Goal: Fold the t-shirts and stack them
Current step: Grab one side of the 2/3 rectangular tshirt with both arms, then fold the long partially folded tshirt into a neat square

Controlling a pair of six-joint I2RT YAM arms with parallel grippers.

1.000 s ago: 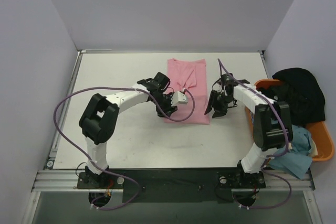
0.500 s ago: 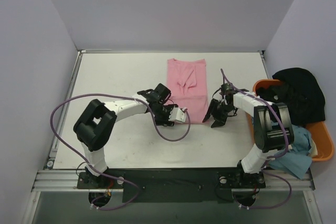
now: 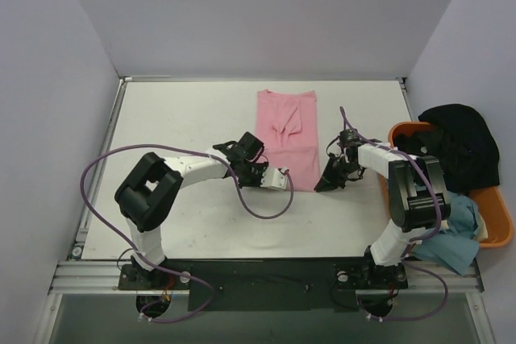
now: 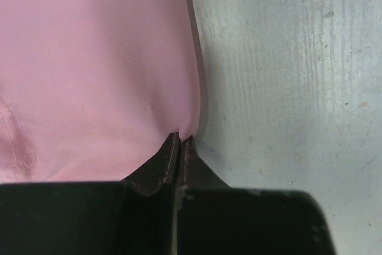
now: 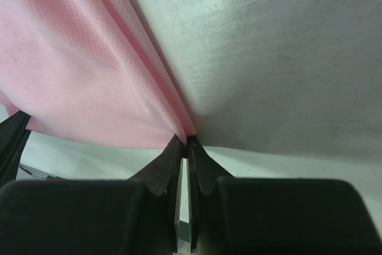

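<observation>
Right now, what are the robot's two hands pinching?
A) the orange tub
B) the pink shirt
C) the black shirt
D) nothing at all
B: in each wrist view, the left hand and the right hand have their tips closed together on an edge of the pink shirt, which lies on the table.

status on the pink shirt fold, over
Left gripper shut on pink t-shirt, near-left corner. Right gripper shut on its near-right corner. Shirt lies flat, nothing in the way.
</observation>
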